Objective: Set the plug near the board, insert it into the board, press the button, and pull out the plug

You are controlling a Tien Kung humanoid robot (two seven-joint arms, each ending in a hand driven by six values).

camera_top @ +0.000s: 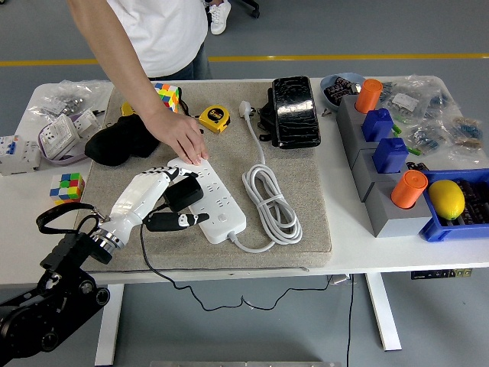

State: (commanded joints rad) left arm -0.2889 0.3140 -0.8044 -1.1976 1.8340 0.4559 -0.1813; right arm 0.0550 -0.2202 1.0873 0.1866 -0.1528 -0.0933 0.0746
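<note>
A white power board (221,205) lies on the grey mat (306,191), its white cable (271,202) coiled to the right. My left hand (180,202), white with black fingertips, comes in from the lower left and is shut on a black plug (186,192) that sits on the board's left part. I cannot tell how deep the plug sits in the socket. Its thin black cord (149,264) runs down over the table's near edge. A person's hand (183,136) reaches from the far side and rests on the board's far end. My right arm is out of view.
On the mat's far side lie a yellow tape measure (214,118), a black case (294,111), a black cloth (118,141) and a colour cube (168,95). Another cube (67,186) sits at the left. Grey blocks (397,214) and a blue bin (451,222) with a lemon (447,197) stand right.
</note>
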